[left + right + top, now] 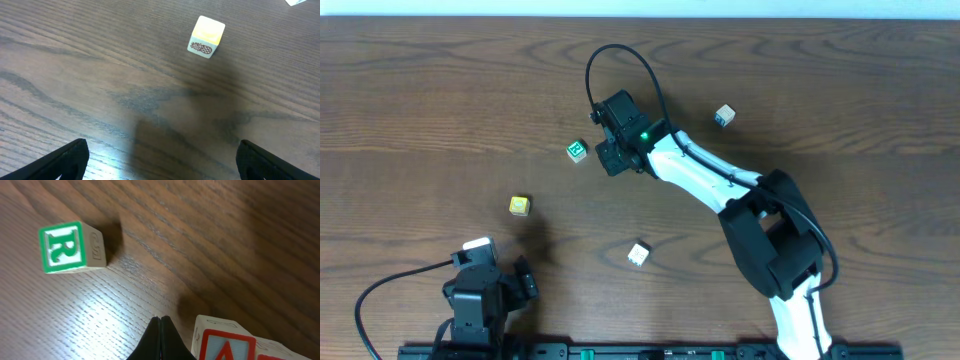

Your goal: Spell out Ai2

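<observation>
The right fingers (152, 345) are pressed together on nothing; the red A block (227, 341) rests on the surface (210, 230) just beside them, the green R block (67, 247) apart. I should part them, centre over A, and close squarely. The left fingers (65, 161) stand spread, facing the yellow block (206, 36).

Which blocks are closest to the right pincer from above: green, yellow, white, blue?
1. Green block, just left of the right pincer.
2. Yellow block, far left, and white block, nearer the front: too close to call.
3. Blue block, back right.
</observation>
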You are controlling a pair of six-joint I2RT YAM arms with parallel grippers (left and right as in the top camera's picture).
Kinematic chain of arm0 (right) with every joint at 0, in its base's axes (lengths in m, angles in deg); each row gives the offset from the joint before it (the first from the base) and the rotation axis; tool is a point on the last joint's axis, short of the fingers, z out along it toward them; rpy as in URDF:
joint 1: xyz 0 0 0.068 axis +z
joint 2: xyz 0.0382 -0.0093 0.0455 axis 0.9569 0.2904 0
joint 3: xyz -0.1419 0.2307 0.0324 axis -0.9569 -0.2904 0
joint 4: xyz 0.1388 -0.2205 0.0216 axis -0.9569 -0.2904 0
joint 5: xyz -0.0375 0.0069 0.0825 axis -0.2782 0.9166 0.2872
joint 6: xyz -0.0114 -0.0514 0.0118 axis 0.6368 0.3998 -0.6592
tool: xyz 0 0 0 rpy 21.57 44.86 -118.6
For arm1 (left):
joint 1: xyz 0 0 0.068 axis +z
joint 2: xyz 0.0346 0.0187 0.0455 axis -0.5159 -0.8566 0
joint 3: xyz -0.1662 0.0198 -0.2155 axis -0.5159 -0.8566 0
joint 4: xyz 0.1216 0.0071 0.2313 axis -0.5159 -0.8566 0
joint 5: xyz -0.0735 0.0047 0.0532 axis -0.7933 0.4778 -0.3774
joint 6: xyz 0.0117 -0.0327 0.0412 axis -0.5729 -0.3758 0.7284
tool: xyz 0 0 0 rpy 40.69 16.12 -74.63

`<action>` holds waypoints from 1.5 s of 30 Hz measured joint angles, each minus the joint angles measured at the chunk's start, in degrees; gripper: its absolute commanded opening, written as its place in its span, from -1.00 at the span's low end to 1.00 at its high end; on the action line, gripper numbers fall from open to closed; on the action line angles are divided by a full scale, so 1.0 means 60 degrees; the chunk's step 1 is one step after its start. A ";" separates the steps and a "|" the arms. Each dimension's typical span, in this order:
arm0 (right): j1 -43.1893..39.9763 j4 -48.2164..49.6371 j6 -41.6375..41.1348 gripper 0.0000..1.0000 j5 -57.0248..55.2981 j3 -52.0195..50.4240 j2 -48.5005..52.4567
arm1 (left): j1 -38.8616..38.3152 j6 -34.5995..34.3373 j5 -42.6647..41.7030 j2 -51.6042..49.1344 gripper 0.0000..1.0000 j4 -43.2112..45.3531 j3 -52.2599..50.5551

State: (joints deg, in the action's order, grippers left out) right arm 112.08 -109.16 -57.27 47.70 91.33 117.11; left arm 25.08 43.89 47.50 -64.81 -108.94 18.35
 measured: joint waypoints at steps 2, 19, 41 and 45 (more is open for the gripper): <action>0.0004 -0.0011 0.0000 -0.98 -0.0036 0.0000 0.0069 | 0.0000 0.0000 0.0000 0.0000 0.91 0.0000 0.0000; 0.0000 0.0047 -0.0011 -0.97 -0.0903 0.0000 0.0127 | 0.0000 0.0000 0.0000 0.0000 0.90 0.0000 0.0000; 0.0000 -0.0659 -0.0044 -0.88 -0.1246 0.1308 0.0178 | 0.0000 0.0000 0.0000 0.0000 0.91 0.0000 0.0000; -0.0029 -0.1643 -0.0062 -0.25 -0.1264 0.2707 -0.0055 | 0.0000 0.0000 0.0000 0.0000 0.91 0.0000 0.0000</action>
State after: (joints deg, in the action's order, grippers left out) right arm 111.90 -119.01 -57.64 40.12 107.57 116.78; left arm 25.08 43.89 47.50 -64.81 -108.94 18.35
